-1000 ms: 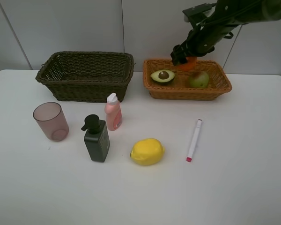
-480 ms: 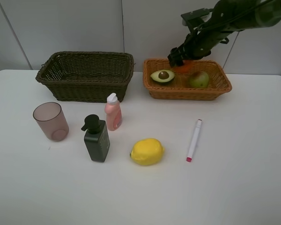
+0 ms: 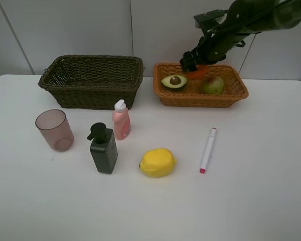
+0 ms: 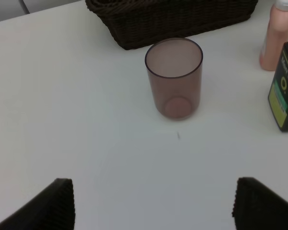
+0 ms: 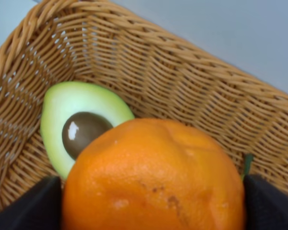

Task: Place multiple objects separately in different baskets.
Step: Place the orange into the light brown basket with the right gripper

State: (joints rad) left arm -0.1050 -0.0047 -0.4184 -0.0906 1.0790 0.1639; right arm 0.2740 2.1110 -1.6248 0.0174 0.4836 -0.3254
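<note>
my right claw (image 3: 191,64) pinches the orange (image 5: 153,177) over the tan basket (image 3: 200,99), avocado (image 3: 174,81) at eight o'clock; left claw (image 4: 156,203) spread.

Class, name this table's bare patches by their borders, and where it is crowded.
Bare: right of the marker, the strip in front of the lemon, and inside the dark basket. Crowded: around the cup, pump bottle and pink bottle; the tan basket, with avocado and mango.

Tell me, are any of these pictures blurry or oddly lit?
Exterior high view: soft, even light, sharp, faint shadow under the lemon. Right wrist view: the orange between the jaws is close and slightly soft; glare on the avocado pit. Left wrist view: cup clear, jaws dark and blurred.
</note>
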